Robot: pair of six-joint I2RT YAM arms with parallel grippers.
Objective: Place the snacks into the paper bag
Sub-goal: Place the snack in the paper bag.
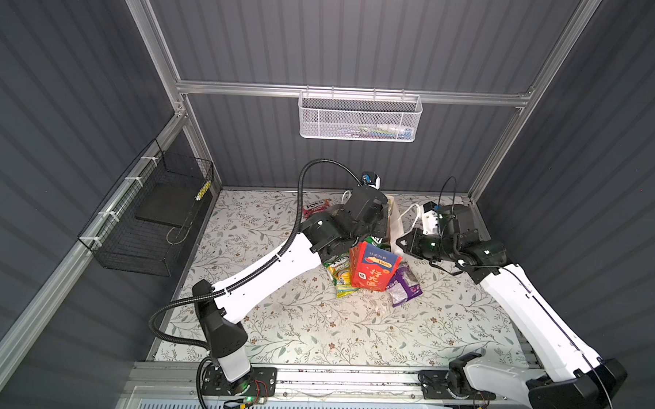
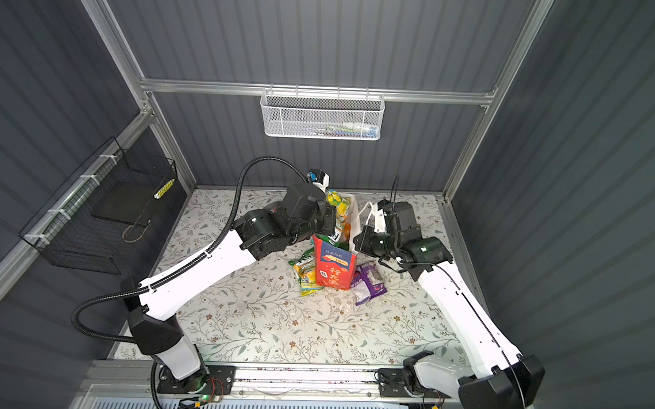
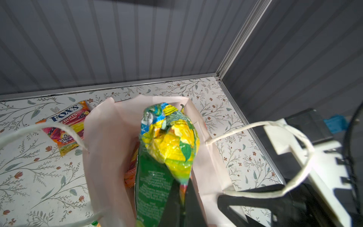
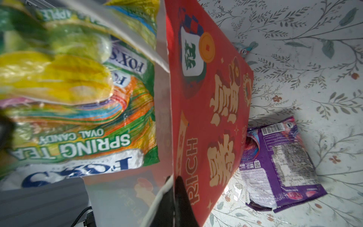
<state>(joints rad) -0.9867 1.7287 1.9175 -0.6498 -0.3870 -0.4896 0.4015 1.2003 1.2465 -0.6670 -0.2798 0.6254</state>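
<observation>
The paper bag (image 1: 372, 266) stands open on the surface, its rim pinched by the clenched right end effector (image 4: 174, 185). Above the bag's mouth the left end effector (image 3: 183, 193) grasps a green-yellow packet (image 3: 170, 141). The task looks partly done: a purple packet (image 4: 280, 165) and an orange-pink packet (image 3: 66, 125) lie beside the bag. Each of the two shows in only one wrist view.

The orange-pink packet (image 3: 65, 125) reads "FOX'S FRUITS"; a green packet (image 4: 88, 145) "FOX'S SPRING TEA OVAL CANDY"; the paper bag (image 4: 206, 98) "RICH".
</observation>
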